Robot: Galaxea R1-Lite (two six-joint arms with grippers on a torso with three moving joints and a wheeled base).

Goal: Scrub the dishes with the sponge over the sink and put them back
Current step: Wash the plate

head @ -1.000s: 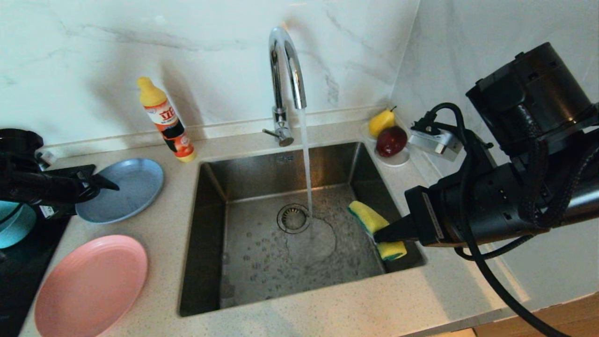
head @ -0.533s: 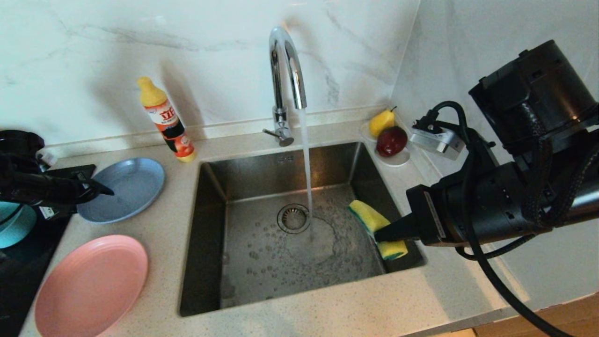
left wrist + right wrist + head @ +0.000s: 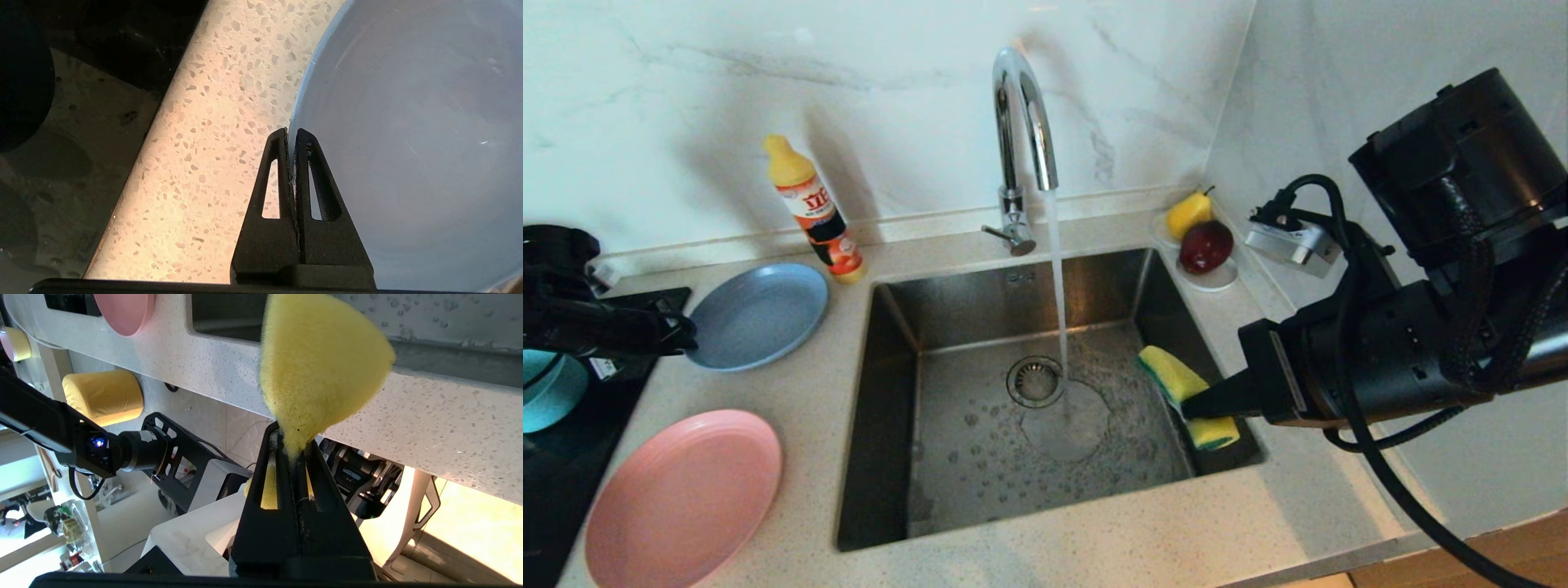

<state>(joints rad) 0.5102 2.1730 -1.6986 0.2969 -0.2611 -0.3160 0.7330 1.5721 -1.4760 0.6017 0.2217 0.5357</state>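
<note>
The blue plate (image 3: 760,314) is left of the sink (image 3: 1013,294), and my left gripper (image 3: 690,336) is shut on its near-left rim. In the left wrist view the plate (image 3: 408,143) has its edge pinched between the gripper's (image 3: 291,132) fingers. My right gripper (image 3: 1188,407) hangs over the sink's right side, shut on the bent yellow-and-green sponge (image 3: 1176,380). The right wrist view shows the sponge (image 3: 318,363) bulging out of that gripper (image 3: 292,445). The pink plate (image 3: 682,498) lies at the counter's front left. The teal bowl (image 3: 547,392) sits at the far left, partly behind my left arm.
Water runs from the chrome tap (image 3: 1021,122) onto the basin beside the drain (image 3: 1035,380). A detergent bottle (image 3: 813,208) stands by the back wall. A white saucer (image 3: 1217,279) in the right corner holds a pear (image 3: 1188,212) and a red apple (image 3: 1205,245). A black hob (image 3: 572,465) borders the counter's left.
My left gripper has gone from open to shut on the blue plate's rim. The plate has shifted to the right and slightly toward the wall. The right arm and sponge have barely moved.
</note>
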